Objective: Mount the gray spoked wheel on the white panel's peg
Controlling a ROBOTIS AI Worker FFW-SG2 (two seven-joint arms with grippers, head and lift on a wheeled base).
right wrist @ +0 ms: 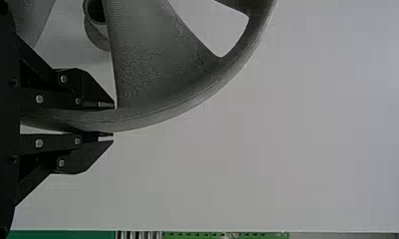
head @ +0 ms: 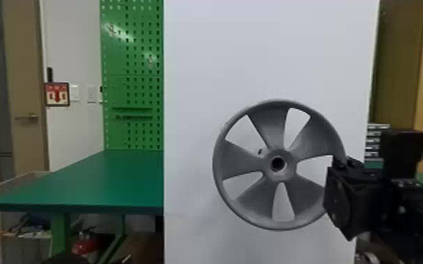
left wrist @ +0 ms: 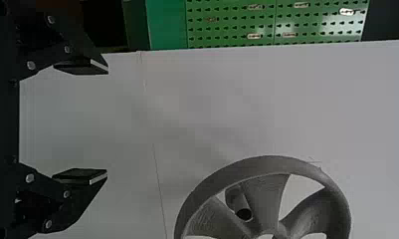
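The wheel (head: 274, 197) is upright in front of the panel, its broad face toward the robot's head, held out at its right-hand rim. Taking it all from the left, I first see a door (head: 28, 147) with a lever handle, then a red-and-white sign (head: 57, 94) on the wall. Next comes the green table (head: 91, 186), reaching over to the panel's edge, with a red extinguisher (head: 84, 245) underneath. The green pegboard (head: 133, 70) stands upright beyond the table's far edge.

The left gripper (left wrist: 107, 122) has its fingers spread wide with nothing between them; its own wrist view has it facing the white panel (head: 193, 105), apart from the wheel. The panel stands tall behind the wheel. Both wrist views let me see the gray peg (left wrist: 239, 203) through a gap between the spokes, beside the hub (head: 291, 162) and not in its hole, so the wheel is off the peg. Whether its back touches anything, I can't tell.

Farthest right, the right gripper (head: 335, 168) has the wheel pinched by the rim, one finger on the inner side and one on the outer, its black arm (head: 411, 210) coming in from the right.
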